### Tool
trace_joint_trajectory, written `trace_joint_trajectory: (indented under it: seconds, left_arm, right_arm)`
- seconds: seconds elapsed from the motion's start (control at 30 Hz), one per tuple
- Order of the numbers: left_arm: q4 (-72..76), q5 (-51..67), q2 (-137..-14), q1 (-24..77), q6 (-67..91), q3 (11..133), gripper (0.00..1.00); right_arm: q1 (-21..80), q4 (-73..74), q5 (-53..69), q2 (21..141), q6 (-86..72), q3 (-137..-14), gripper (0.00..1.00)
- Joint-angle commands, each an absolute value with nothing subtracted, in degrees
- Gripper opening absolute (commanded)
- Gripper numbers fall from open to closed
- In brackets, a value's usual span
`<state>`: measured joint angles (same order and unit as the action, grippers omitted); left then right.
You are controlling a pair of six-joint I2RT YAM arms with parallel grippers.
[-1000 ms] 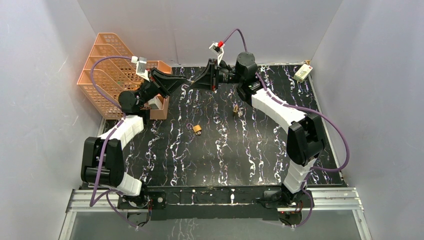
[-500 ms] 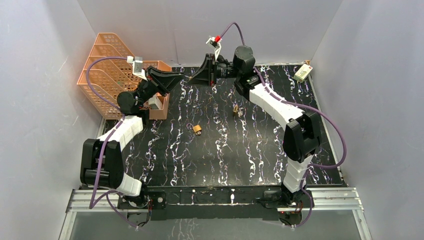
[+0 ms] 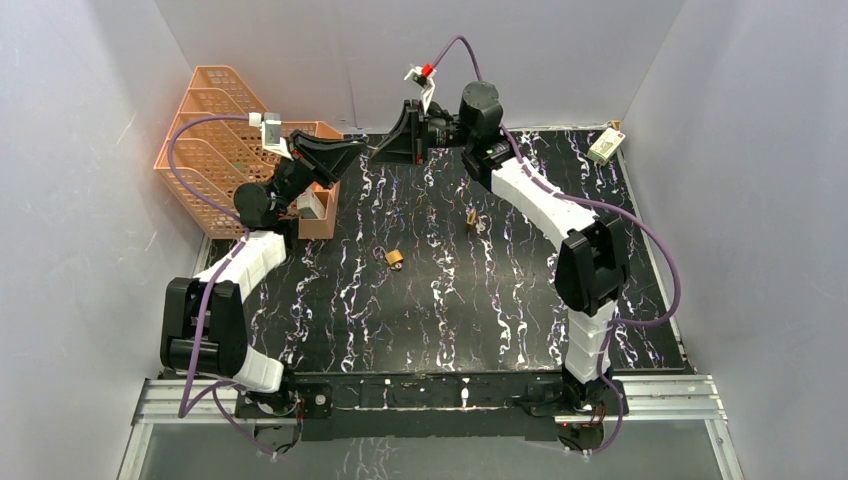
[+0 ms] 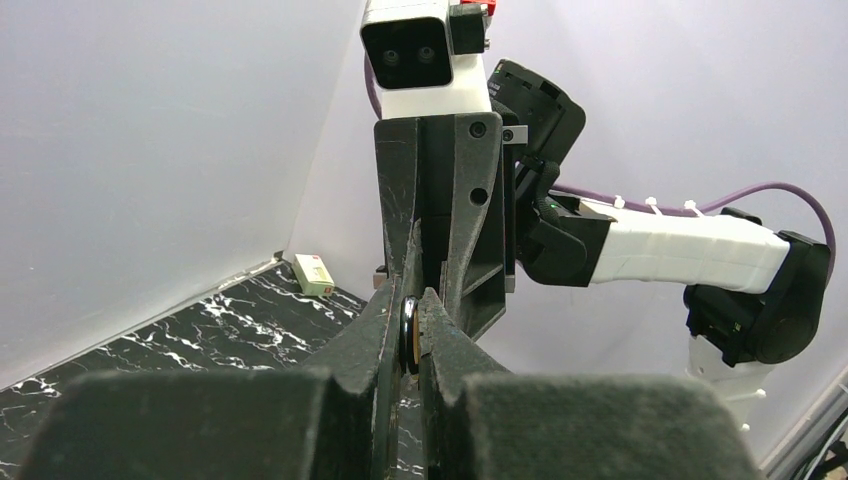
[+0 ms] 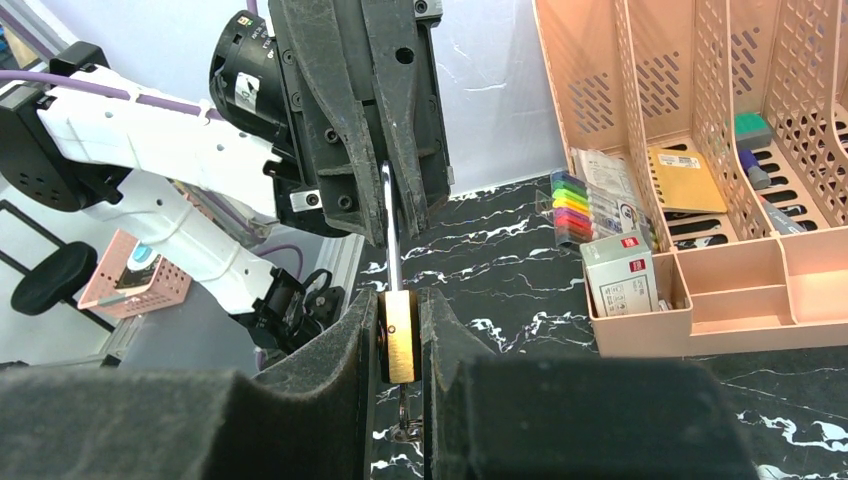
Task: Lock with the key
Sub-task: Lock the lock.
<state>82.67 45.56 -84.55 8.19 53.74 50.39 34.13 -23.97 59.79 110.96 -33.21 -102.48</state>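
Note:
My right gripper [image 3: 382, 153] is raised at the back of the table and shut on a brass padlock [image 5: 401, 340]. Its silver shackle [image 5: 387, 225] points at the left gripper's fingertips. A thin stem and ring [image 5: 403, 430] show just below the padlock. My left gripper [image 3: 358, 150] faces it tip to tip. It is shut on the padlock's silver shackle. In the left wrist view the right gripper's fingers [image 4: 440, 200] stand just beyond the left gripper's fingertips.
Two more brass padlocks lie on the black marbled table, one [image 3: 471, 217] right of centre and one [image 3: 395, 258] in the middle. Orange file trays [image 3: 215, 130] and an orange desk organiser [image 3: 320, 215] stand at the back left. A small white box [image 3: 606, 146] lies at the back right.
The right arm has moved slightly up and to the left with the padlock. The left gripper has risen slightly. The two stay tip to tip.

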Motion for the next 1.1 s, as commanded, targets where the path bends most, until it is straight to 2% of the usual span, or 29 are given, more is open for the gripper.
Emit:
trace_joint_trajectory:
  seconds: [0.0, 0.6, 1.07]
  left_arm:
    - [75.6, 61.4, -87.1, 15.5, 49.8, 49.3, 0.00]
    - [73.6, 61.2, -86.3, 15.7, 48.2, 49.1, 0.00]
    - [71.8, 60.8, -84.6, 15.7, 46.7, 48.6, 0.00]
  right_arm:
    - [45.8, -34.8, 52.8, 110.5, -35.1, -110.7, 0.00]
    - [51.9, -35.6, 53.0, 114.4, -36.9, -117.2, 0.00]
    - [52.1, -33.7, 52.6, 112.4, -34.8, -115.8, 0.00]
